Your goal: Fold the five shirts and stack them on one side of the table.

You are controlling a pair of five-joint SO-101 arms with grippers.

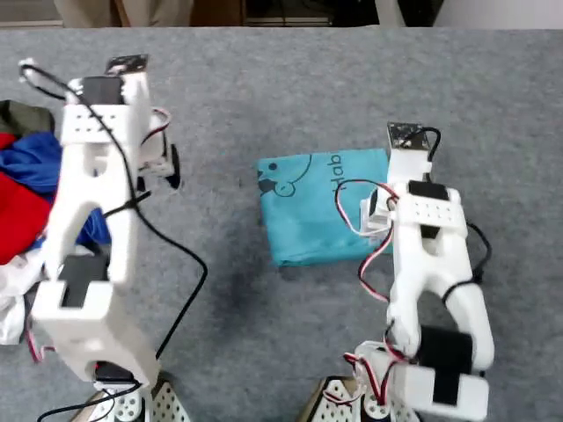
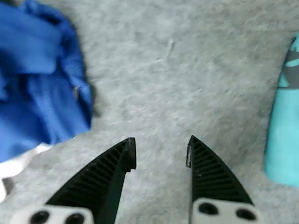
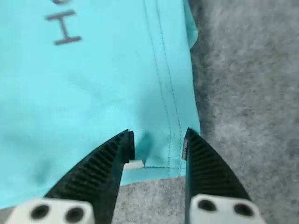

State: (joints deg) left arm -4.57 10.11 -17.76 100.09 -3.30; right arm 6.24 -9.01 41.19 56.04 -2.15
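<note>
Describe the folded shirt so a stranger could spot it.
On the grey table, look near the middle, under the right gripper. There lies the teal shirt, folded flat into a rectangle with dark print. The other shirts, blue, red and white, lie crumpled in a heap at the edge.

Grey table (image 1: 264, 79), felt-like covering across its top

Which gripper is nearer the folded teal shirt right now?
Right. The right gripper is open over the teal shirt, at its hemmed edge. The left gripper is open above bare table, between the blue shirt and the teal one, apart from both.
</note>
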